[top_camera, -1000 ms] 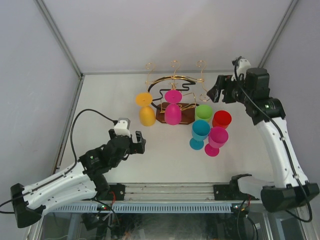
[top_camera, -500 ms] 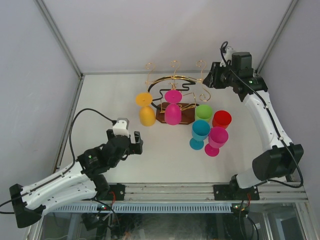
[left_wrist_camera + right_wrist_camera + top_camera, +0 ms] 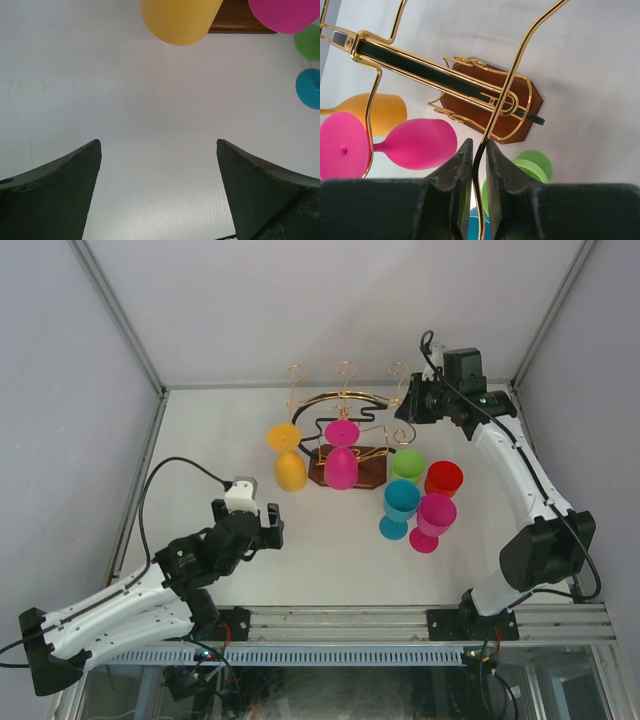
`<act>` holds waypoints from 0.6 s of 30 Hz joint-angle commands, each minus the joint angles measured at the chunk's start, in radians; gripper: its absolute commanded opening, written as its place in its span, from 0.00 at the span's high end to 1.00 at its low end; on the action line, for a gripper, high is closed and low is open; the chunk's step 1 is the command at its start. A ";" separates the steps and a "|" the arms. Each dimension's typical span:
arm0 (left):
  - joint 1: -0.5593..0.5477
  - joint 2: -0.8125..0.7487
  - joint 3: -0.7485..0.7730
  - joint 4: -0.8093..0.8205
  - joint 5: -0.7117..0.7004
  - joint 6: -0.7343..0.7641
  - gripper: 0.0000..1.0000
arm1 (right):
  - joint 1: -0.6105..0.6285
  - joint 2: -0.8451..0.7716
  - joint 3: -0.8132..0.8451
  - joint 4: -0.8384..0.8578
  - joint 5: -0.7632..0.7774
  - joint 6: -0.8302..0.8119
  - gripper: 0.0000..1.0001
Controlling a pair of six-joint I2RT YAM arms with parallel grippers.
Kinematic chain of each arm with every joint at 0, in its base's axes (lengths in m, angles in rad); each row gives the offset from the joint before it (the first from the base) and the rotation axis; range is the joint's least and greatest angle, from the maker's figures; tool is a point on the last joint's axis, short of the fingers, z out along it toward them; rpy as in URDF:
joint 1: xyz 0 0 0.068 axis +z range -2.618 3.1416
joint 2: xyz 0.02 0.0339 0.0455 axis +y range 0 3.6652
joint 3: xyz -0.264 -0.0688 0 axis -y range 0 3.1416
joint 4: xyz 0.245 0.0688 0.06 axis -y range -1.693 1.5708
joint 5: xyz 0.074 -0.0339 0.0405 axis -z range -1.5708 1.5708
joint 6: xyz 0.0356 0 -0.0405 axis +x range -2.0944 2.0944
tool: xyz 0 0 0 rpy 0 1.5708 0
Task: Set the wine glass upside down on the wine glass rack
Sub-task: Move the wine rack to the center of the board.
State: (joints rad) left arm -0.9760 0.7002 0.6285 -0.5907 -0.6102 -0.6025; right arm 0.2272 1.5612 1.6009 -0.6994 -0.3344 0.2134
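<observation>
The right pincer (image 3: 479,149) is nipped together on a wire of the gold scroll-armed wine glass rack with black band and dark brown octagonal wooden base (image 3: 520,107).
Its arm stretches far out to the rack at the white table's (image 3: 220,440) 12 o'clock. There a pink plastic wine glass (image 3: 342,466) and an orange wine glass (image 3: 290,471) hang bowl-down. The left pincer (image 3: 157,145) gapes wide at 7 o'clock, arm low.
</observation>
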 commanded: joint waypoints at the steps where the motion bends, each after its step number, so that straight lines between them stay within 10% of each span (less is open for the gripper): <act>1: -0.001 -0.009 0.033 0.002 -0.032 -0.016 0.00 | 0.051 0.019 0.027 0.041 -0.037 0.008 0.87; 18: -0.003 -0.049 0.055 -0.057 -0.090 -0.051 0.00 | 0.152 0.071 0.037 0.126 -0.036 0.086 0.85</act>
State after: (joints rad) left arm -0.9760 0.6758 0.6285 -0.6353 -0.6559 -0.6239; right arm 0.3431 1.6283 1.6142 -0.5808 -0.3378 0.2741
